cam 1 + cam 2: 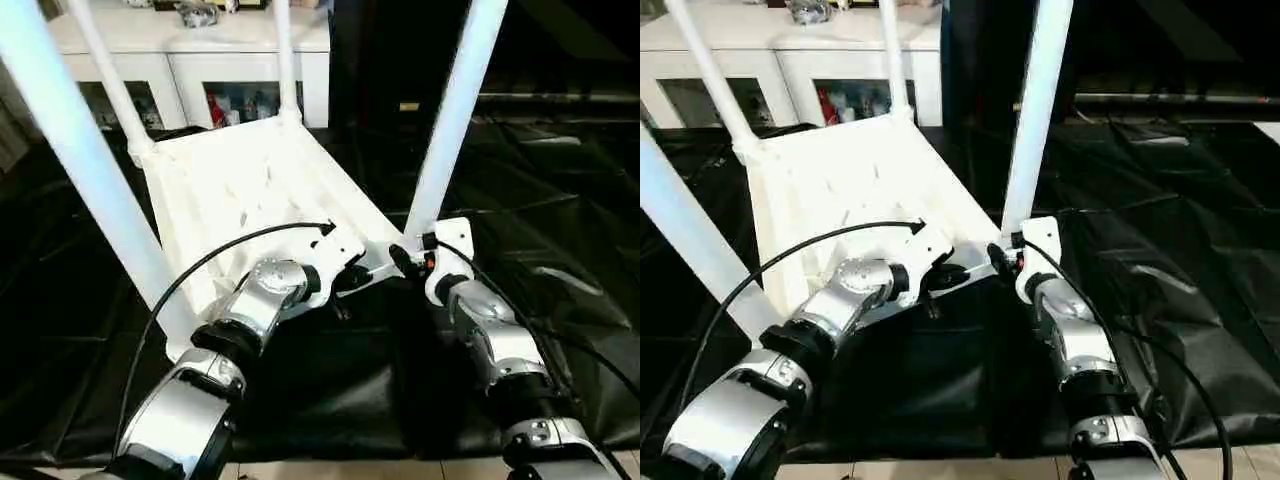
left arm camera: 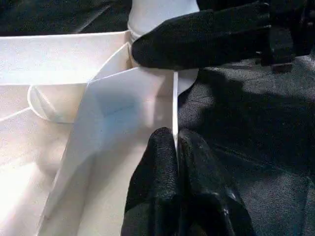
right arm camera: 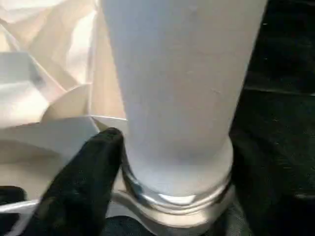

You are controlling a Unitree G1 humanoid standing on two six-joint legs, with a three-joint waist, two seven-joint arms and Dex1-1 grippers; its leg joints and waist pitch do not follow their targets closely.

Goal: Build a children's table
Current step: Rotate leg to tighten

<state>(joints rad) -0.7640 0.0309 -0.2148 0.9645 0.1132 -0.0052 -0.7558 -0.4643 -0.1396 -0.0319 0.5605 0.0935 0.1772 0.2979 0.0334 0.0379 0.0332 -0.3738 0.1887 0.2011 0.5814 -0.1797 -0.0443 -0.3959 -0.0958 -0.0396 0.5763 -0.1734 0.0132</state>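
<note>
Four white legs (image 1: pixel 455 110) stand up from the upturned white tabletop (image 1: pixel 250 190), which lies underside-up on the black-covered work table (image 1: pixel 560 250) in the middle of the head views. One leg crosses the left side of the frame from the top edge down towards the lower left, two thinner-looking ones rise at the far corners near the top, and the fourth rises from the near right corner socket (image 3: pixel 177 191) just right of centre.

Low in the frame, the left gripper (image 1: pixel 352 277) reaches in from the lower left to the tabletop's near rim. In the left wrist view its two black fingers (image 2: pixel 162 167) are pressed together with the thin white edge of the rim (image 2: pixel 174 105) pinched between them.

From the lower right, the right gripper (image 1: pixel 408 262) reaches the base of the near right leg. Its jaws stand well apart, and in the right wrist view one black finger (image 3: pixel 86 182) lies against the side of the leg just above the socket ring. Whether the other finger touches the leg cannot be told.

Across the top left of the frame, behind the work table, stands a white cabinet (image 1: pixel 190 60) with glass doors.
</note>
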